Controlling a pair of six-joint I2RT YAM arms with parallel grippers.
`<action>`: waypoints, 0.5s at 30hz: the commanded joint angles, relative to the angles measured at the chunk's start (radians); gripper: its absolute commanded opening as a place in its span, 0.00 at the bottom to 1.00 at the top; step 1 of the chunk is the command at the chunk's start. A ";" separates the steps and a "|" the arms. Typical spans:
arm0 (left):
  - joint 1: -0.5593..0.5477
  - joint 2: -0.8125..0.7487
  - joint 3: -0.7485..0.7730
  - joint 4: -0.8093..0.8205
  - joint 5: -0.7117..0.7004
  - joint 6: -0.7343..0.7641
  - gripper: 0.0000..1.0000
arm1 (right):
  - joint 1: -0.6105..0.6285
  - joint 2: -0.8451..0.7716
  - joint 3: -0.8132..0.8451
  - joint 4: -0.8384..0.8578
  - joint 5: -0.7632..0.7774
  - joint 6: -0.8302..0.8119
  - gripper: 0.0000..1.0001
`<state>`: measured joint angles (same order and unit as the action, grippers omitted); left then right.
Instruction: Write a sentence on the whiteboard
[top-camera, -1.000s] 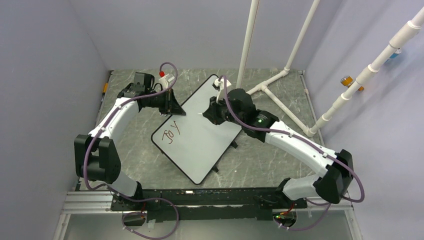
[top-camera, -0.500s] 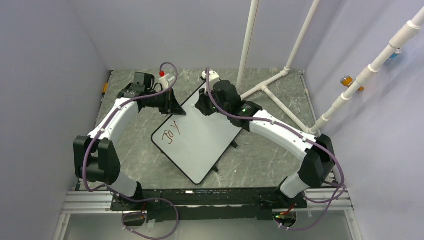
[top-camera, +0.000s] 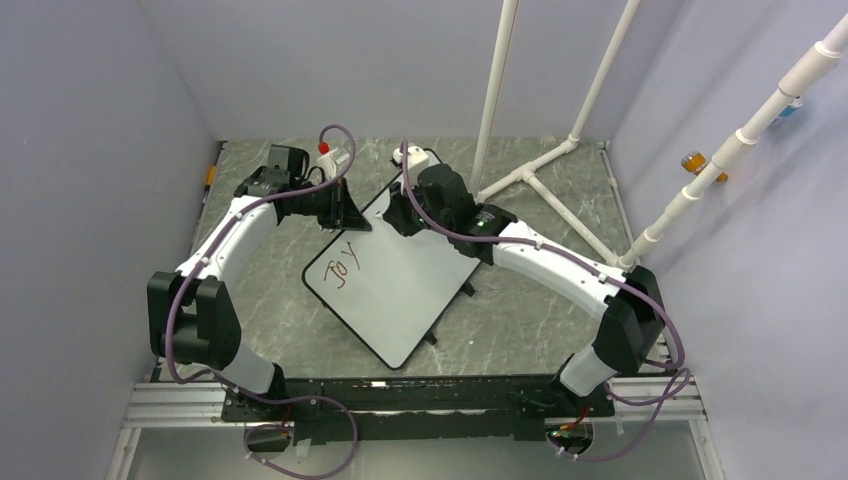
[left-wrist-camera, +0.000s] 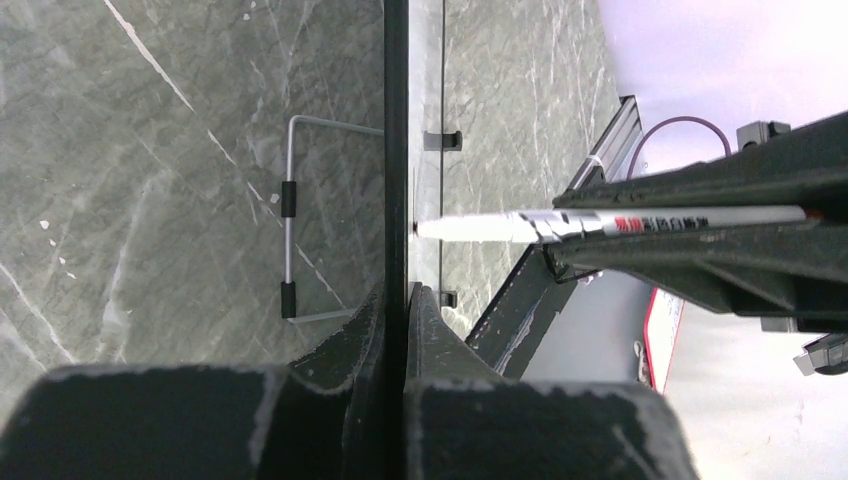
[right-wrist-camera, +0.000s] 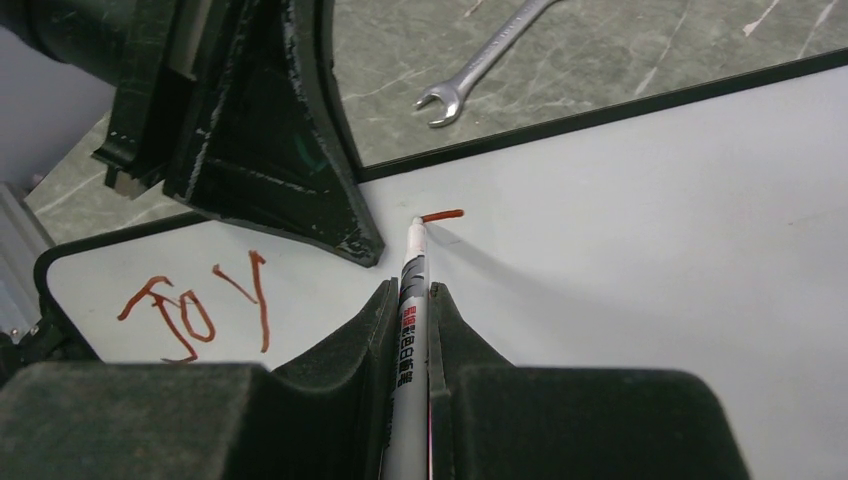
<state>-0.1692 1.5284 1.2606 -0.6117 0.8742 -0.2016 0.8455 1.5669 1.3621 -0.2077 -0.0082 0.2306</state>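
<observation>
The whiteboard (top-camera: 400, 290) lies slanted on the table, its white face (right-wrist-camera: 650, 250) filling the right wrist view. My left gripper (top-camera: 350, 222) is shut on the board's dark far-left rim (left-wrist-camera: 395, 150), one finger on each side (left-wrist-camera: 398, 292). My right gripper (right-wrist-camera: 410, 290) is shut on a white marker (right-wrist-camera: 413, 262), also seen from the side (left-wrist-camera: 560, 224). The marker's tip touches the board beside a short fresh red stroke (right-wrist-camera: 442, 214). The sentence reads "Joy" (right-wrist-camera: 195, 305) in reddish-brown letters near the board's left corner (top-camera: 344, 268). The right gripper (top-camera: 398, 218) sits close beside the left one.
A metal wrench (right-wrist-camera: 480, 62) lies on the marble table just beyond the board's rim. The board's wire foot (left-wrist-camera: 288, 245) rests on the table. White PVC pipes (top-camera: 545, 165) stand at the back right. Grey walls close in both sides.
My right arm has carried the marker left and toward the far corner of the board, ending next to the left gripper. The left arm and the board have stayed put.
</observation>
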 joint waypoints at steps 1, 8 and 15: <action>-0.001 -0.040 0.011 0.072 -0.049 0.066 0.00 | 0.027 -0.005 -0.032 0.032 -0.006 -0.011 0.00; -0.001 -0.043 0.012 0.072 -0.052 0.065 0.00 | 0.030 -0.022 -0.078 0.013 0.060 -0.012 0.00; -0.001 -0.043 0.010 0.071 -0.054 0.065 0.00 | 0.030 -0.044 -0.130 -0.003 0.091 -0.004 0.00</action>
<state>-0.1692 1.5284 1.2552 -0.6109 0.8661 -0.2005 0.8742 1.5349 1.2823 -0.1715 0.0410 0.2310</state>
